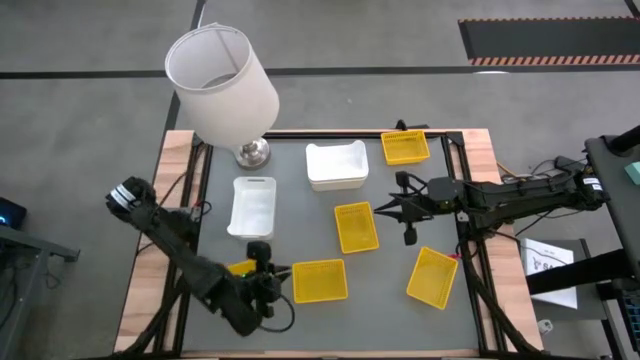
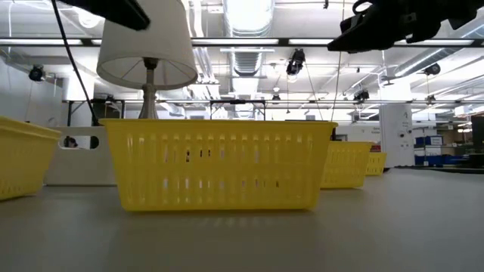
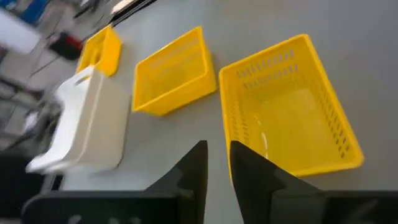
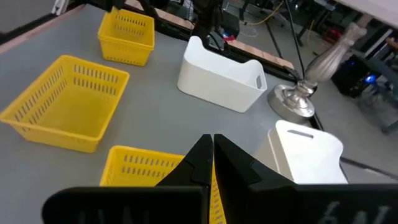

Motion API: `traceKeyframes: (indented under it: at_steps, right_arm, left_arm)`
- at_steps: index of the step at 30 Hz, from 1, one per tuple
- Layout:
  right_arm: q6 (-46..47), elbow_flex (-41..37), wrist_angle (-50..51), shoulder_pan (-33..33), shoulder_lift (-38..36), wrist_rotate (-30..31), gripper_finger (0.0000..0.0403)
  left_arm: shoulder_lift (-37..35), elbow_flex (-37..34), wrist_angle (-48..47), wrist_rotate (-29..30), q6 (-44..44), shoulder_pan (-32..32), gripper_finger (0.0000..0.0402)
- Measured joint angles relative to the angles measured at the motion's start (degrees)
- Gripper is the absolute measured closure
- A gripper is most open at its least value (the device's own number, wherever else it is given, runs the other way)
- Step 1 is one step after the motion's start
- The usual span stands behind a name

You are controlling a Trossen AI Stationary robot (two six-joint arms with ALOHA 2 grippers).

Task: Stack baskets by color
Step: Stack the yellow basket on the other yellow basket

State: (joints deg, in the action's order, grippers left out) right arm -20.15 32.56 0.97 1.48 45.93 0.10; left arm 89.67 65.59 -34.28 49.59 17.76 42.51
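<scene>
Several yellow mesh baskets rest flat on the grey table: one far right point(image 1: 405, 147), one in the middle point(image 1: 356, 226), one near right point(image 1: 433, 277), one near the front point(image 1: 320, 280) and one half hidden under my left arm point(image 1: 240, 267). Two white baskets stand at the back point(image 1: 337, 163) and left of centre point(image 1: 252, 205). My left gripper point(image 1: 266, 278) hovers just left of the front yellow basket point(image 3: 289, 106), its fingers point(image 3: 217, 163) a narrow gap apart with only table between them. My right gripper point(image 1: 402, 212) is shut and empty above the middle basket point(image 4: 143, 169).
A lamp with a large white shade point(image 1: 222, 82) on a chrome base point(image 1: 252, 152) stands at the table's far left corner. A wooden frame point(image 1: 178, 170) borders the grey surface. Bare table lies between the baskets at the centre and along the front.
</scene>
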Motion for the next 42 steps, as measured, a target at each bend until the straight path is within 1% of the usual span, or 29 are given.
traceKeyframes:
  at_steps: [5,7,10,14,19,21,24,29,34,36,38,40,42]
  right_arm:
    - [4.47,-0.05,0.03,0.00,0.02,-0.02,0.0394]
    - [6.18,-0.51,0.07,0.02,0.02,-0.01,0.0394]
    - [7.59,-1.01,0.44,0.07,0.07,-0.02,0.0394]
    - [7.38,-1.01,0.31,0.31,0.04,-0.03,0.0394]
    - [6.02,0.78,3.20,0.28,1.26,0.07,0.0394]
    - [5.00,2.51,6.16,0.25,2.72,0.06,0.0394]
    - [2.44,6.33,12.34,0.26,5.81,-0.01,0.0394]
    - [-3.91,14.54,27.18,-0.23,13.03,-0.53,0.0394]
    - [-11.61,22.05,39.53,-1.71,21.69,-0.95,0.0394]
    - [-15.53,24.19,42.18,-2.10,24.95,-1.05,0.0394]
    - [-19.12,25.81,42.66,-2.27,28.16,-0.77,0.0394]
    - [-20.57,27.37,43.04,-2.27,31.19,0.03,0.0393]
    - [-22.76,29.10,45.53,-2.27,33.82,-0.08,0.0385]
  left_arm:
    - [-6.73,-11.85,22.08,-8.11,-16.45,-5.53,0.0371]
    - [-9.80,-16.16,30.31,-10.27,-22.29,-7.75,0.0374]
    - [-14.26,-21.12,38.59,-12.07,-30.49,-11.11,0.0375]
    - [-19.65,-25.33,45.08,-12.23,-39.72,-15.12,0.0375]
    - [-24.11,-28.30,50.55,-12.29,-46.62,-19.19,0.0375]
    - [-25.38,-29.45,52.90,-12.28,-48.38,-20.39,0.0375]
    - [-26.20,-29.69,53.24,-12.29,-49.61,-21.68,0.0375]
    - [-26.17,-29.56,53.33,-12.43,-50.95,-22.44,0.0375]
    - [-26.10,-29.54,53.30,-12.43,-51.23,-22.66,0.0375]
    - [-26.10,-29.54,53.31,-12.43,-51.22,-22.66,0.0375]
    - [-26.10,-29.52,53.31,-12.43,-51.21,-22.66,0.0375]
    - [-26.08,-29.52,53.28,-12.43,-51.21,-22.66,0.0375]
    - [-26.08,-29.52,53.29,-12.43,-51.19,-22.65,0.0375]
